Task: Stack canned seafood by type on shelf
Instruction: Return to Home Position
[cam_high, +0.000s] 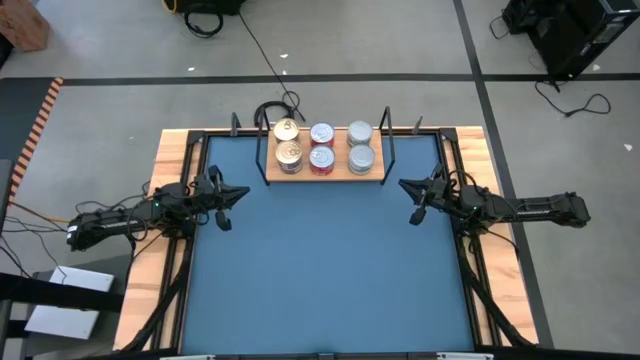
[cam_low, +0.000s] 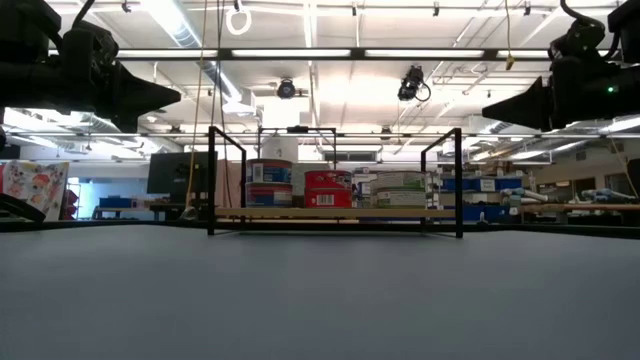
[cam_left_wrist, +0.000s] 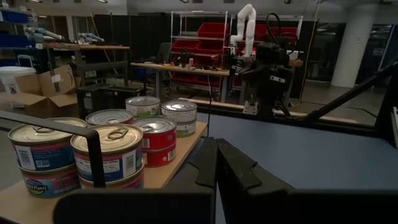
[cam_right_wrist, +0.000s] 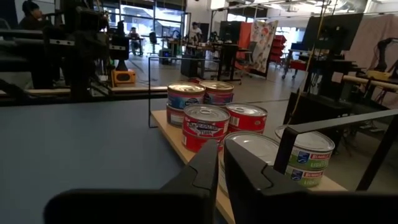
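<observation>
The shelf (cam_high: 338, 176) is standing at the far middle of the blue desk (cam_high: 320, 270), and all the tins are sitting on it, sorted into three columns; the gold tins (cam_high: 289, 153) are lying at the left end, the red tins (cam_high: 321, 157) in the middle, and the silver tins (cam_high: 361, 158) at the right end; each column is showing two lids from above, one behind the other. In the left wrist view the gold (cam_left_wrist: 107, 155) and red (cam_left_wrist: 157, 140) tins are standing two high.

The left gripper (cam_high: 240, 193) is hovering over the desk's left side, near the shelf's left front corner and apart from it; its fingers (cam_left_wrist: 208, 163) are resting almost together, holding nothing. The right gripper (cam_high: 406, 186) is hovering over the desk's right side, just off the shelf's right front corner and not touching it; its fingers (cam_right_wrist: 205, 171) are likewise lying close together and empty. In the low view both grippers are hanging well above the desk, pointing inward toward each other.
</observation>
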